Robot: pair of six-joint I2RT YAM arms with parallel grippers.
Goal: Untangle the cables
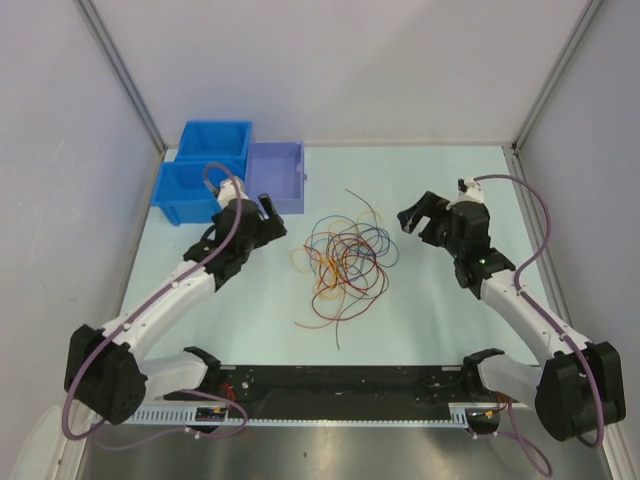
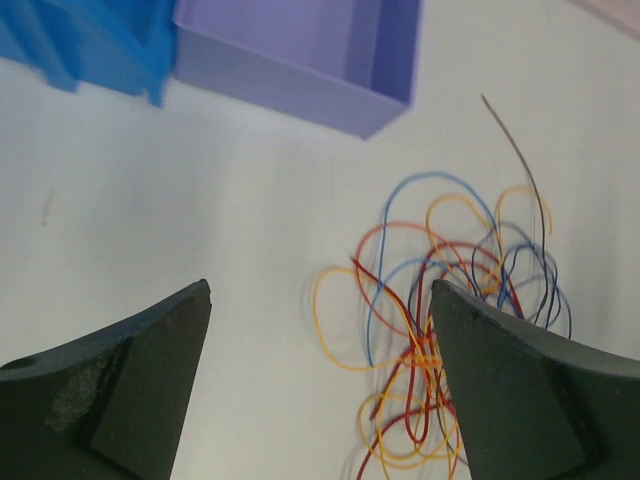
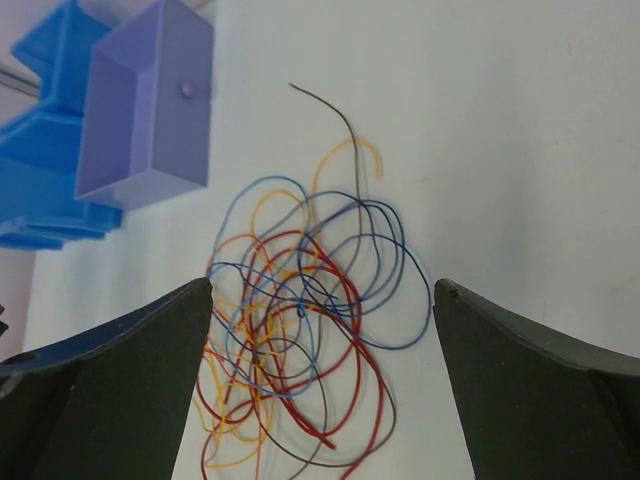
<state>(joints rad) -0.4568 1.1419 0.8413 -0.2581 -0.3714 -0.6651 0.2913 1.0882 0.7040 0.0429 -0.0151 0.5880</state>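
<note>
**wirenerd:** Why were the cables point(image 1: 345, 262) left sitting in one heap in the middle of the table point(image 1: 430, 320), with nothing being held?

**benchrat:** No strand had been picked, going by the look of it. The left gripper point(image 1: 265, 222) was hung just left of the heap and the right gripper point(image 1: 425, 213) just right of it. Both sets of fingers were spread wide with nothing between them. The pile was probably flanked that way so a wire could be reached from either side.

**wirenerd:** So which one would be gone for first?

**benchrat:** A dark strand point(image 3: 330, 110) was stuck out on the far side, free of the knot. It'd likely be pulled clear with the least snagging. The red, orange and blue loops were crossed over each other too thickly to be traced.

**wirenerd:** And the bins?

**benchrat:** A lavender bin point(image 1: 277, 176) and two blue bins point(image 1: 205, 170) were parked at the far left, apart from the wires. Maybe they were meant for sorted strands, but that's only guessed.
</note>
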